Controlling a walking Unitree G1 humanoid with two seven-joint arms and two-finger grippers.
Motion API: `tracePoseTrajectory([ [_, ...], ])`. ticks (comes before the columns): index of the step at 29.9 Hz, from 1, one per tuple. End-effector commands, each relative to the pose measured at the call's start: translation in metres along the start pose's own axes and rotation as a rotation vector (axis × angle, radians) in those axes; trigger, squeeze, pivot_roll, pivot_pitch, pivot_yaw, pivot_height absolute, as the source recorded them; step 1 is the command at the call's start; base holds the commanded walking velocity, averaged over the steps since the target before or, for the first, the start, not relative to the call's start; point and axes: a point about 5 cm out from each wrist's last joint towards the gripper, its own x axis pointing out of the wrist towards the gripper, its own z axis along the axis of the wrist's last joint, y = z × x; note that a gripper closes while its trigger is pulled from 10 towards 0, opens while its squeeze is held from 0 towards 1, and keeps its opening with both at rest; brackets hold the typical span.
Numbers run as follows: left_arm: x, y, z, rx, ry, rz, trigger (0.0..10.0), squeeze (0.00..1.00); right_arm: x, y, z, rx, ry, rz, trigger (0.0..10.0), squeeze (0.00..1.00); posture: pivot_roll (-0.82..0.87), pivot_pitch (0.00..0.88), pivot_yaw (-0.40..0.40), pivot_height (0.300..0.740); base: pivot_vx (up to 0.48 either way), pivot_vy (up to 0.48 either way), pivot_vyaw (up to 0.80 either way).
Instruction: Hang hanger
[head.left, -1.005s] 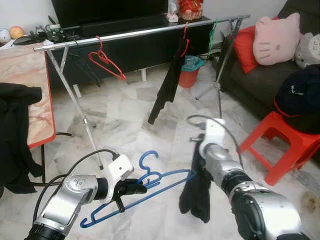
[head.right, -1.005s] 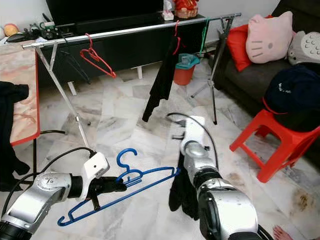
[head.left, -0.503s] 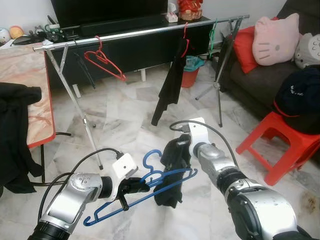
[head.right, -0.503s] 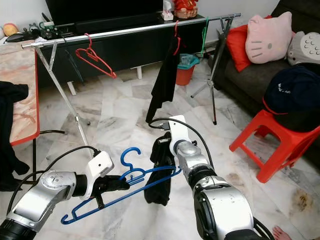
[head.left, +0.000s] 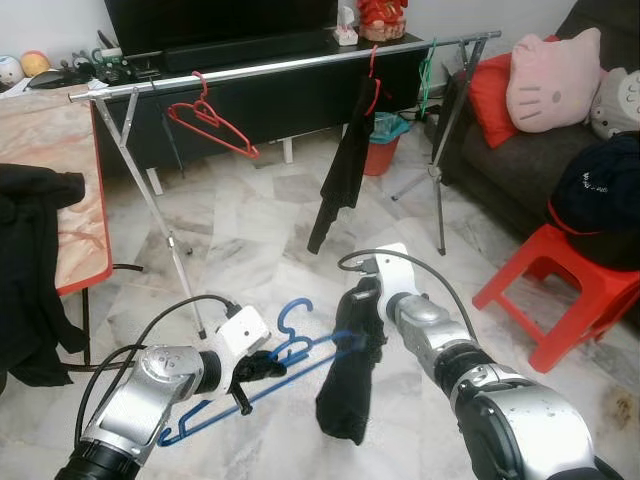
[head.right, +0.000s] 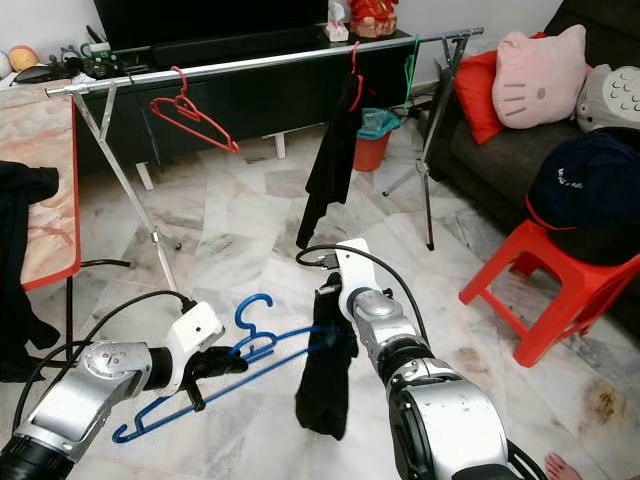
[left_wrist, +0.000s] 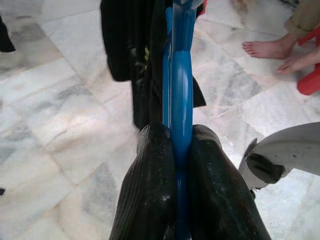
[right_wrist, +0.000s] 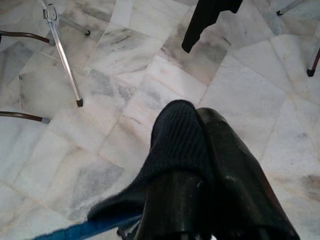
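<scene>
While left end effector (head.left: 252, 368) clamps blue plastic hanger (head.left: 290, 350), right end effector (head.left: 362, 312) pinches black knitted garment (head.left: 350, 385) hanging beside hanger's far arm.

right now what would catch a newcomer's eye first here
Low in front, the left gripper clamps a blue hanger while the right gripper holds a black garment hanging at the hanger's far end. Behind them a metal clothes rail spans the room with a red hanger on it.

a blue hanger (head.left: 300, 350) is beside a black cloth (head.left: 350, 390). on the silver rail (head.left: 280, 66) hang a red hanger (head.left: 210, 118) and a green one (head.left: 425, 62). grey-veined white floor (head.left: 250, 230).
</scene>
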Motion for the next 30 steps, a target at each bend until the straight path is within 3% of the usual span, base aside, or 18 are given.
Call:
tracePoseTrajectory([
  [1, -0.002, 0.005, 0.004, 0.017, -0.012, 0.027, 10.0, 0.00, 0.000, -0.001, 0.006, -0.014, -0.024, 0.004, 10.0, 0.00, 0.10, 0.000, -0.044, 0.740, 0.000, 0.000, 0.00],
  [5, -0.002, 0.006, 0.004, 0.015, -0.018, 0.047, 10.0, 0.00, 0.000, -0.001, 0.007, -0.019, -0.030, 0.009, 10.0, 0.00, 0.10, 0.000, -0.045, 0.740, 0.000, 0.000, 0.00],
  [9, 0.002, -0.002, 0.008, -0.003, -0.049, -0.004, 10.0, 0.00, 0.000, 0.001, 0.008, -0.044, -0.036, 0.011, 10.0, 0.00, 0.10, 0.000, -0.046, 0.740, 0.000, 0.000, 0.00],
  [16, 0.003, 0.000, 0.013, -0.021, -0.089, 0.023, 10.0, 0.00, 0.000, -0.003, 0.015, 0.006, -0.063, -0.035, 10.0, 0.00, 0.10, 0.000, -0.048, 0.740, 0.000, 0.000, 0.00],
  [18, 0.002, 0.005, 0.016, -0.006, -0.108, 0.073, 10.0, 0.00, 0.000, -0.004, 0.016, 0.000, -0.063, -0.050, 10.0, 0.00, 0.10, 0.000, -0.048, 0.740, 0.000, 0.000, 0.00],
  [19, 0.003, 0.013, 0.018, -0.002, -0.119, 0.159, 10.0, 0.00, 0.000, -0.005, 0.017, 0.002, -0.065, -0.050, 10.0, 0.00, 0.10, 0.000, -0.048, 0.740, 0.000, 0.000, 0.00],
  [22, 0.006, 0.024, 0.021, -0.011, -0.122, 0.284, 10.0, 0.00, 0.000, -0.004, 0.019, 0.004, -0.072, -0.046, 10.0, 0.00, 0.10, 0.000, -0.048, 0.740, 0.000, 0.000, 0.00],
  [24, 0.008, 0.025, 0.023, -0.014, -0.135, 0.307, 10.0, 0.00, 0.000, -0.004, 0.019, 0.004, -0.074, -0.045, 10.0, 0.00, 0.10, 0.000, -0.048, 0.740, 0.000, 0.000, 0.00],
  [27, 0.012, 0.022, 0.025, -0.016, -0.145, 0.289, 10.0, 0.00, 0.000, -0.004, 0.019, 0.003, -0.073, -0.046, 10.0, 0.00, 0.10, 0.000, -0.048, 0.740, 0.000, 0.000, 0.00],
  [30, 0.014, 0.012, 0.027, -0.024, -0.161, 0.196, 10.0, 0.00, 0.000, -0.005, 0.018, 0.005, -0.074, -0.051, 10.0, 0.00, 0.10, 0.000, -0.050, 0.740, 0.000, 0.000, 0.00],
])
